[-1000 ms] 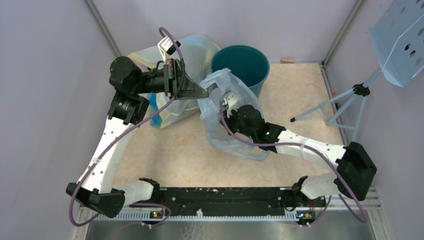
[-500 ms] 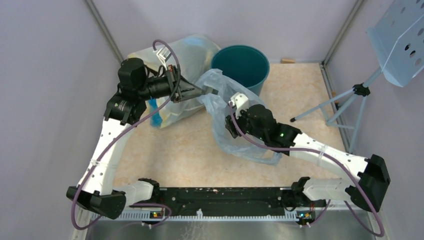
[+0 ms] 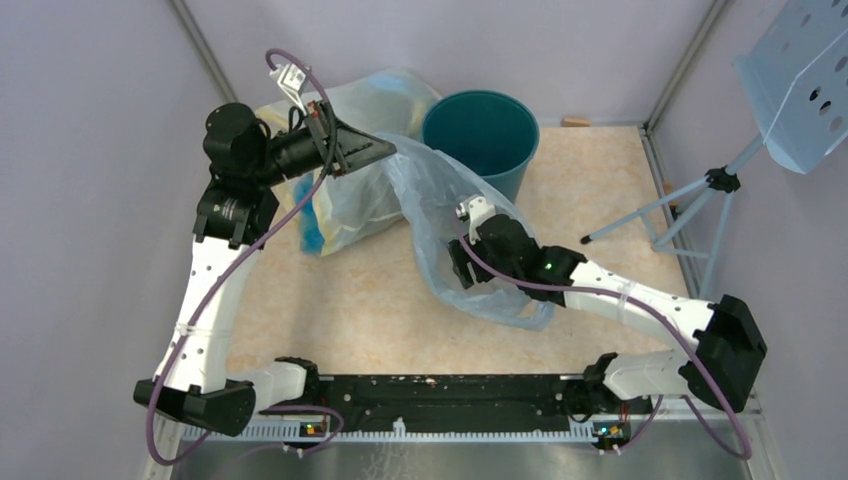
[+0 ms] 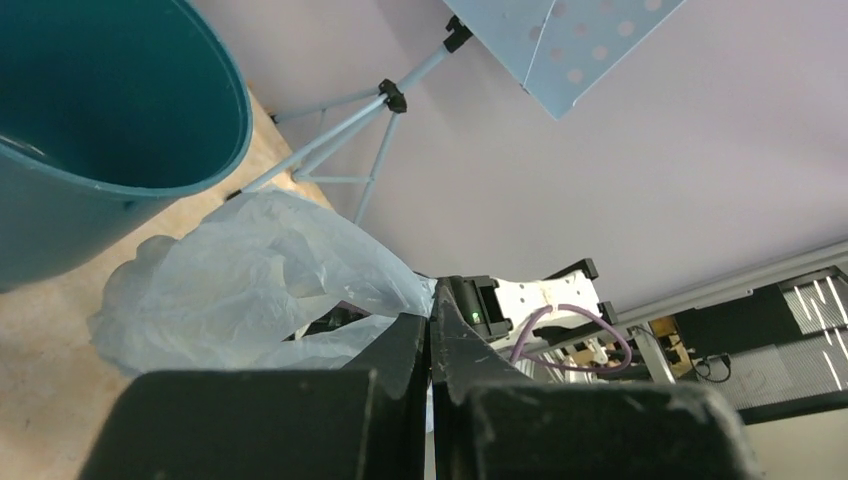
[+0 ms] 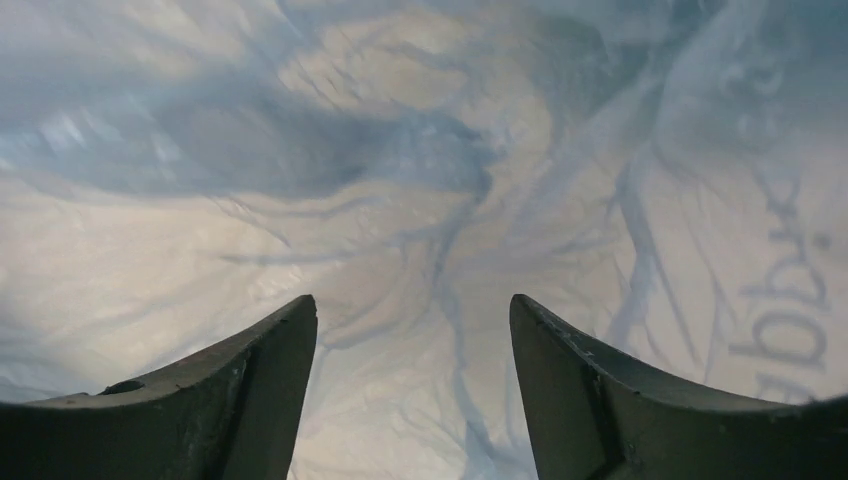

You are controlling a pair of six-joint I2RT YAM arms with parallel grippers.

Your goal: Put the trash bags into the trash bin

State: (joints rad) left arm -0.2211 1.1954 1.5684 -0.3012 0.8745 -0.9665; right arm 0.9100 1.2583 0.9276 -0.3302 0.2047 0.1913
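The trash bag is a thin pale-blue film stretched from the back left down to the table in front of the trash bin, a round dark teal bucket at the back. My left gripper is raised left of the bin and shut on the bag's upper edge; the left wrist view shows the film pinched at its closed tips, with the bin beyond. My right gripper sits low among the bag's folds. In its wrist view it is open, with crinkled film ahead of the fingers and nothing between them.
A large yellowish bag with blue items lies at the back left, behind the left gripper. A perforated pale-blue panel on a tripod stands at the right. Grey walls enclose the table, and a small wooden block lies by the back wall.
The right gripper has opened and let go of the bag. The left gripper has pulled the bag's edge to the back left, stretching the film out.
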